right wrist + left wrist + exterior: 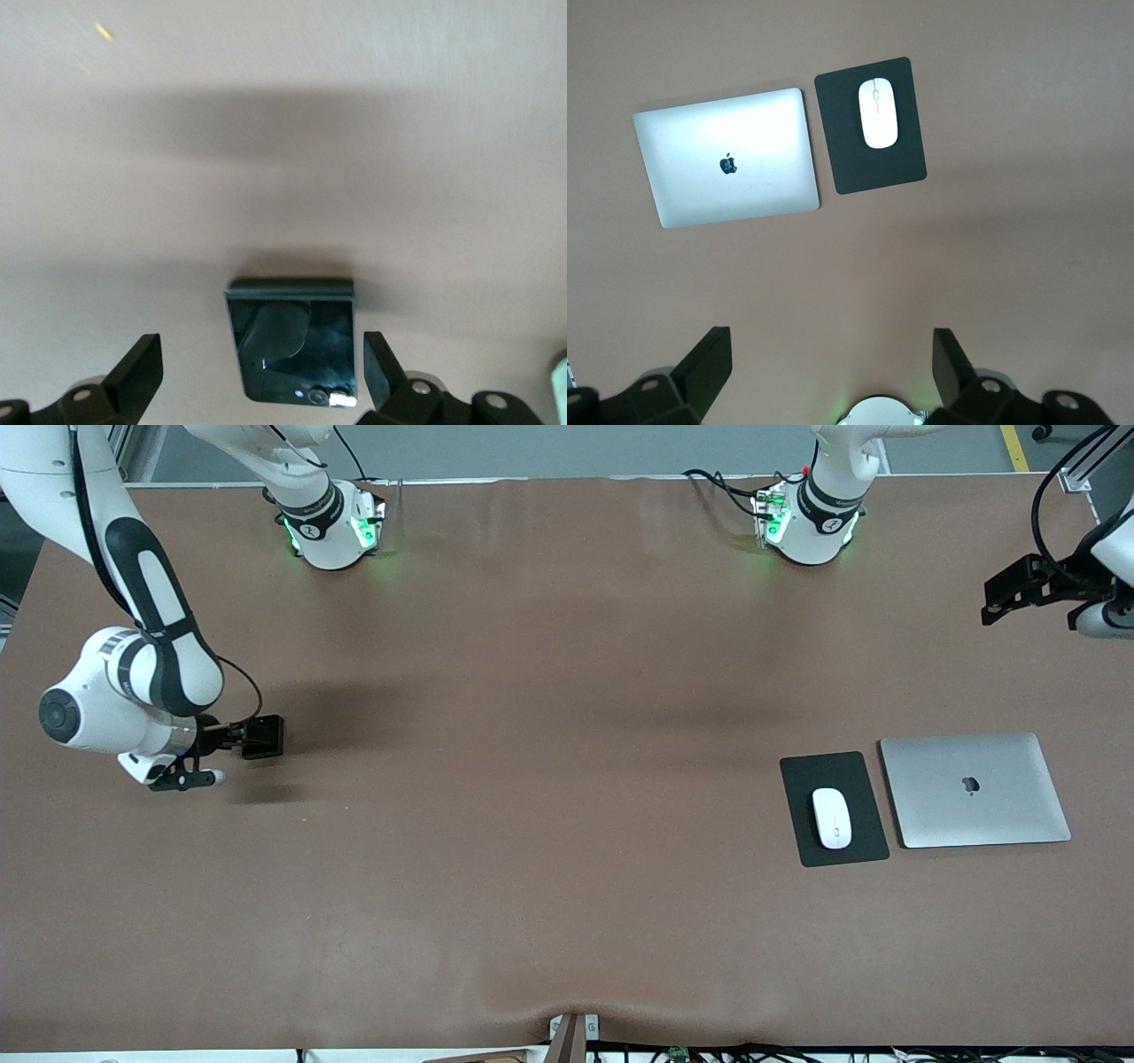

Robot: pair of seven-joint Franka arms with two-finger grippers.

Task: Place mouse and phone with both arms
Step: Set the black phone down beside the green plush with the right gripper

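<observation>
The white mouse lies on a dark mouse pad toward the left arm's end of the table; it also shows in the left wrist view. The black phone lies flat on the brown table, glossy face up. My right gripper is open and low over it, with one finger on each side and neither touching it. In the front view the right gripper hides the phone. My left gripper is open and empty, held high at the left arm's end.
A closed silver laptop lies beside the mouse pad, toward the left arm's end of the table; it also shows in the left wrist view. The brown table covering is bare between the two arms.
</observation>
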